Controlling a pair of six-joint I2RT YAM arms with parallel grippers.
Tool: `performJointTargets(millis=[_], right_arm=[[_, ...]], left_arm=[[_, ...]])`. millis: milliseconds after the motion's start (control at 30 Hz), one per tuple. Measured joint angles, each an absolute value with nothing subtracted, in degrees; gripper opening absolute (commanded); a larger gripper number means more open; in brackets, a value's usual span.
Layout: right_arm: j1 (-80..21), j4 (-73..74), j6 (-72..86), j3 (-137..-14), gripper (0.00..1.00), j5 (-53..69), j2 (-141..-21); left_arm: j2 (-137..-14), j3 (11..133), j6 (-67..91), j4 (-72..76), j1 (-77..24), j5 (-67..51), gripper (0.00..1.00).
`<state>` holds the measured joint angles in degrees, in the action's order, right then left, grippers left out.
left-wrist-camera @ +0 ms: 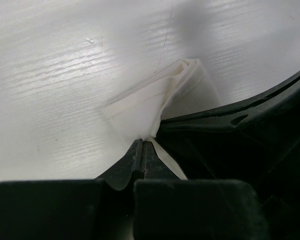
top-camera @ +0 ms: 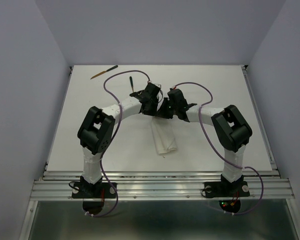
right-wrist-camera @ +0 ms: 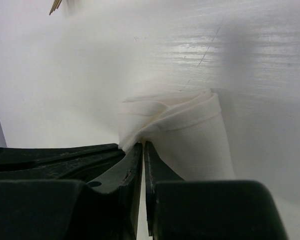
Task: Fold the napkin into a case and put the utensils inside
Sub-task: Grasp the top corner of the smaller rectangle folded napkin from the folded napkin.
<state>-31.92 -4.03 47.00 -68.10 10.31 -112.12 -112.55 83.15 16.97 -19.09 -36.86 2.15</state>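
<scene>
The napkin (top-camera: 164, 138) lies in the middle of the table, folded into a narrow white strip that runs toward the near edge. Both grippers meet over its far end. My left gripper (top-camera: 157, 111) is shut, with a cloth edge (left-wrist-camera: 150, 102) pinched at its tips (left-wrist-camera: 142, 142). Beside it, my right gripper (top-camera: 166, 112) is closed on a bunched fold (right-wrist-camera: 175, 127), which rises from its tips (right-wrist-camera: 142, 144). Two utensils lie at the far left: a brown one (top-camera: 103, 72) and a dark one (top-camera: 131, 84). One brown tip (right-wrist-camera: 55, 6) shows in the right wrist view.
Purple cables (top-camera: 109, 92) loop from each arm over the table (top-camera: 230, 90). Grey walls close in the left, back and right sides. A metal rail (top-camera: 160, 187) runs along the near edge by the arm bases.
</scene>
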Motion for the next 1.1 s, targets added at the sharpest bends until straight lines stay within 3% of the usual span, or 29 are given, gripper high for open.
performJointTargets(millis=[1100], right_arm=[[-31.9, -9.8, 48.7, -63.9, 0.11, 9.3, -109.9]], left_arm=[[-112.5, 82.9, 16.9, -19.0, -36.0, 0.5, 0.00]])
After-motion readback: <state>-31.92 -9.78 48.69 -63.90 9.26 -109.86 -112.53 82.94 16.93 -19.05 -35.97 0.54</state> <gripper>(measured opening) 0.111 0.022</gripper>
